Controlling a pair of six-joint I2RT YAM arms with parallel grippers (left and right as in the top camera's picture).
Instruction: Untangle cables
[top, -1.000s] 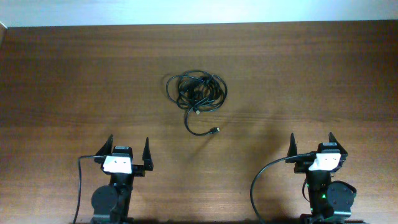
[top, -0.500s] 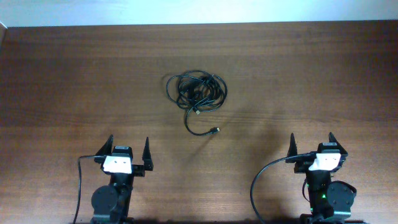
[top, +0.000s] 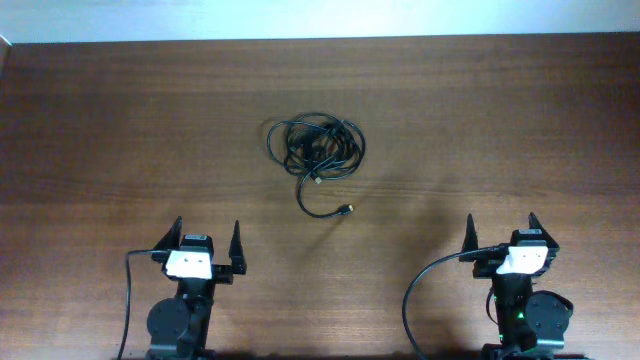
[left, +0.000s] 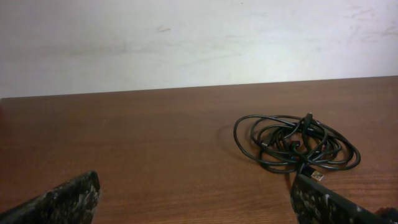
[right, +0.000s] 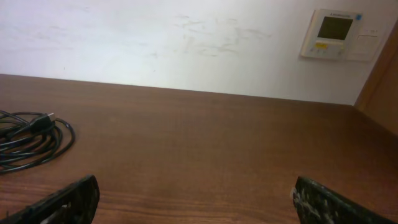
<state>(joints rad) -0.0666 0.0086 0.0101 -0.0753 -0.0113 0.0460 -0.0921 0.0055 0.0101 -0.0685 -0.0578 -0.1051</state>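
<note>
Two grippers and one bundle sit exactly as a second ago. Left gripper (top: 208, 232) rests near the table (top: 100, 120) edge, fingers apart, empty. Tangled cables (top: 315, 150) lie mid-table, well ahead. Right gripper (top: 501, 225) is likewise apart, empty.

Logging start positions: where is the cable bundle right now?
In the overhead view the cables lie coiled near the middle of the table, nearer the left gripper than the right gripper; neither touches them.
</note>
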